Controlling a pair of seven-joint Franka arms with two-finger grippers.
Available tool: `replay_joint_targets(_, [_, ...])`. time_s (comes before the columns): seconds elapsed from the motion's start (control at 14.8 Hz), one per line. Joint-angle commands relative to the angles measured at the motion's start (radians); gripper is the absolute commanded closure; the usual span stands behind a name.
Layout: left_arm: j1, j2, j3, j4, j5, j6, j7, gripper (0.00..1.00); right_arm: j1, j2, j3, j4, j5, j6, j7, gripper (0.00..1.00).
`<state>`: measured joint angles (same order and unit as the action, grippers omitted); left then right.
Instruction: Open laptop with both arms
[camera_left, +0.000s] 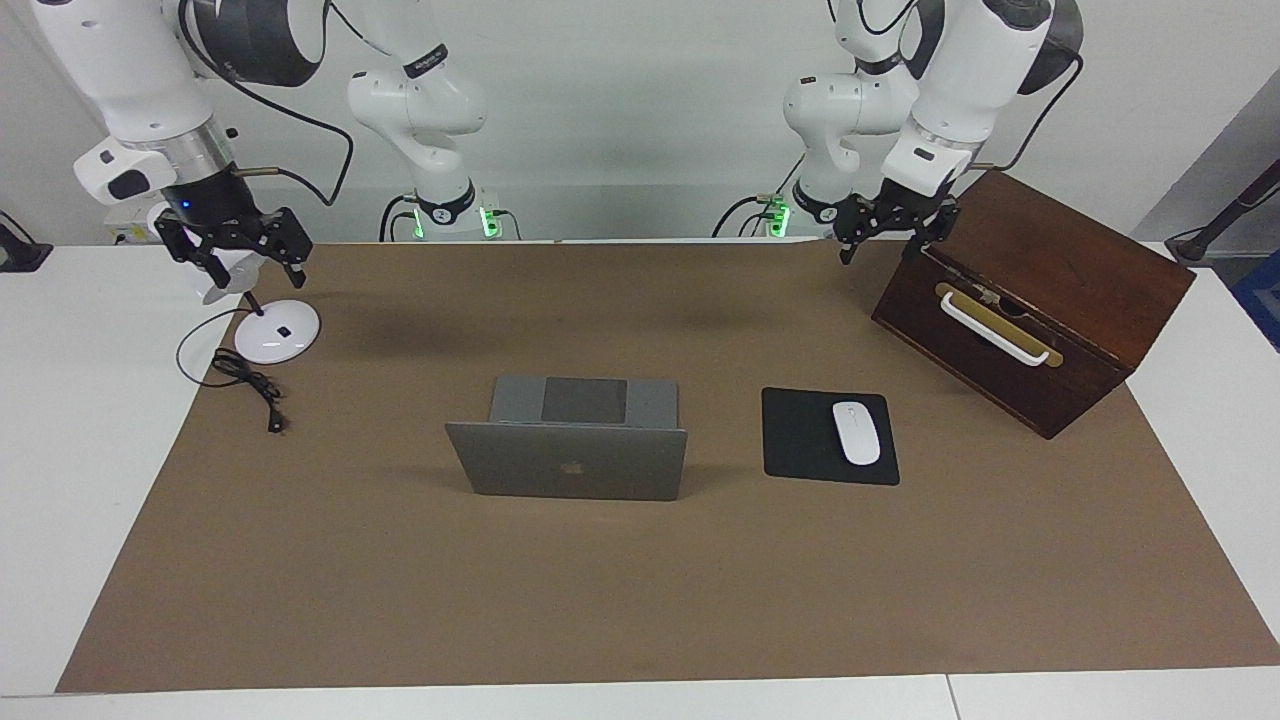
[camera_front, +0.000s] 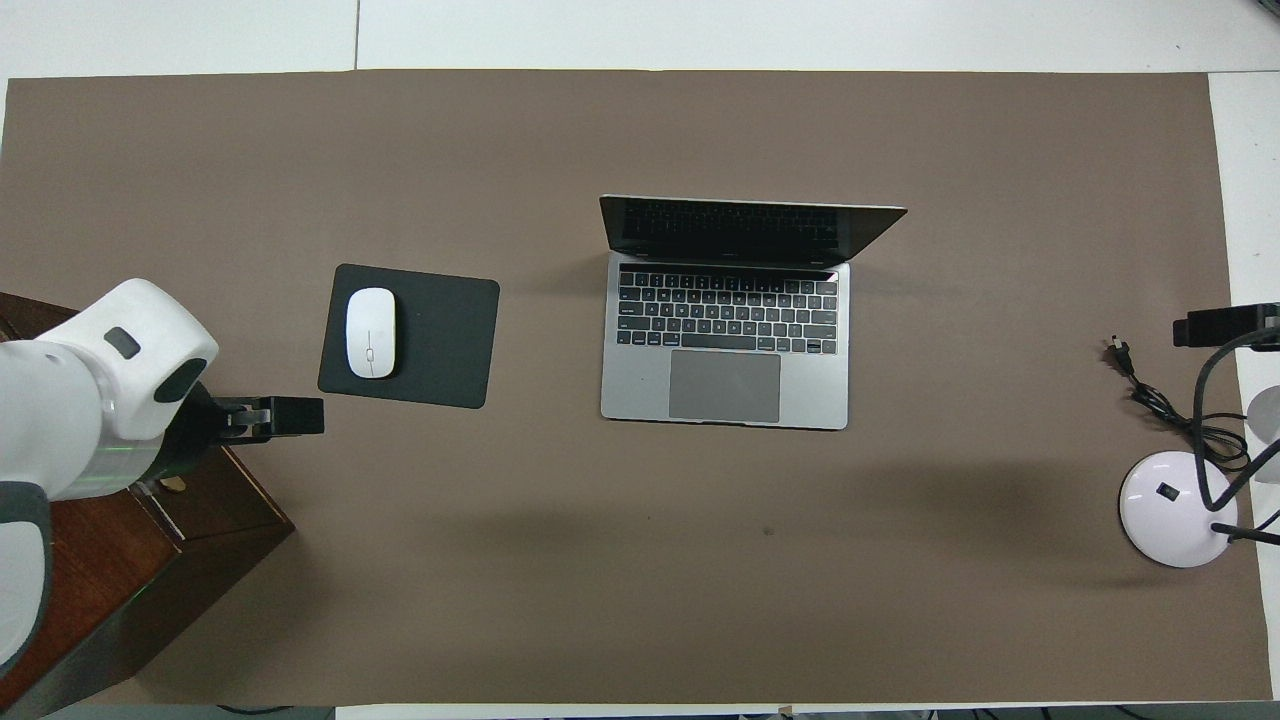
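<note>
The laptop (camera_left: 570, 450) is standing open near the middle of the brown table mat (camera_left: 640, 600), its lid raised roughly upright with the logo side turned away from the robots. In the overhead view the keyboard and trackpad (camera_front: 724, 386) are lying exposed, and the dark screen is facing the robots.

The left gripper (camera_left: 893, 226) is hanging in the air over the corner of the dark wooden box (camera_left: 1040, 300), well apart from the laptop; its fingers are showing spread, holding nothing. The right gripper (camera_left: 246, 252) is hovering above the white desk lamp (camera_left: 272, 332) at the right arm's end of the table, likewise well clear of the laptop, with its fingers parted and empty.

A black mouse pad (camera_left: 815, 435) is lying beside the laptop toward the left arm's end, carrying a white mouse (camera_left: 856, 432). The lamp's black cable (camera_left: 250, 385) is trailing on the mat beside the lamp base.
</note>
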<state>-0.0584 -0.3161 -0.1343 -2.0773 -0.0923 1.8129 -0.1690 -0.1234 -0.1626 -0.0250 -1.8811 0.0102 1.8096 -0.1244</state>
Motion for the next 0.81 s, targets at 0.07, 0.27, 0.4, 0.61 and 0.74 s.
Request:
replay_joint_targets(0.07, [0.096,0.026,-0.011,0.071,0.043,-0.032,0.049,0.0,-0.001,0.05,0.005,0.032,-0.007,0.001,0.015,0.0])
replay_joint_targets(0.27, [0.141,0.049,-0.011,0.104,0.045,-0.035,0.065,0.0,-0.001,0.11,0.005,0.106,-0.003,-0.006,0.015,0.0])
replay_joint_targets(0.4, [0.158,0.081,-0.01,0.172,0.046,-0.085,0.065,0.0,-0.004,0.147,0.005,0.17,-0.003,-0.045,0.015,0.0])
replay_joint_targets(0.61, [0.181,0.15,-0.011,0.311,0.049,-0.182,0.071,0.0,-0.002,0.167,0.005,0.218,-0.003,-0.096,0.015,0.0])
replay_joint_targets(0.74, [0.18,0.161,-0.011,0.33,0.049,-0.195,0.071,0.0,-0.001,0.167,0.005,0.218,-0.001,-0.105,0.015,0.0])
